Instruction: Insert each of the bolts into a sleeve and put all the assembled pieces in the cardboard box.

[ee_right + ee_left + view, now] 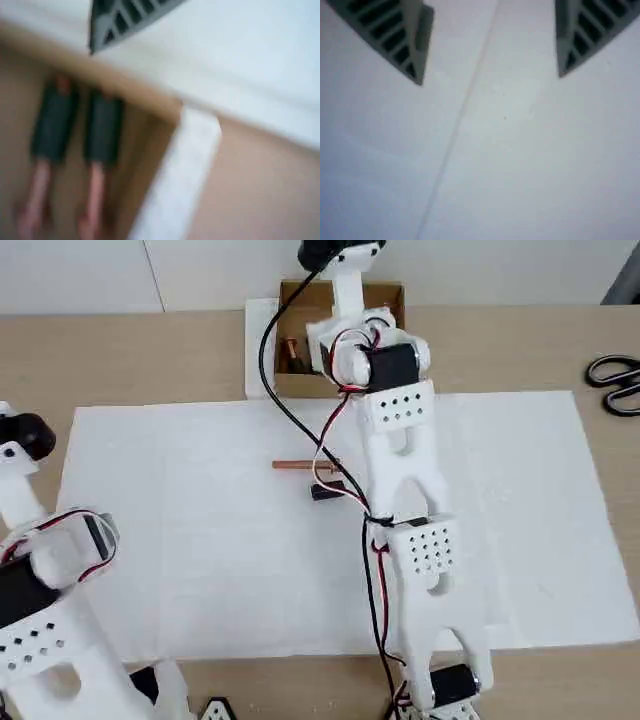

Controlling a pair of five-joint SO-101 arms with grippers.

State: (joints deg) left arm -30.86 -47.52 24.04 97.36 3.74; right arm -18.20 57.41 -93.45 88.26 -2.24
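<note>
So, two assembled pieces [102, 132] lie in the cardboard box [392, 295]; left gripper [490, 47] spread, right gripper [345, 295] unclear. Next, loose bolt [300, 465] meets sleeve [326, 490].

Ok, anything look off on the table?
Nothing spilled or damaged. One bolt and one black sleeve lie loose on the white sheet, not yet joined. Two assembled pieces lie side by side in the cardboard box. Scissors lie beyond the sheet.
</note>
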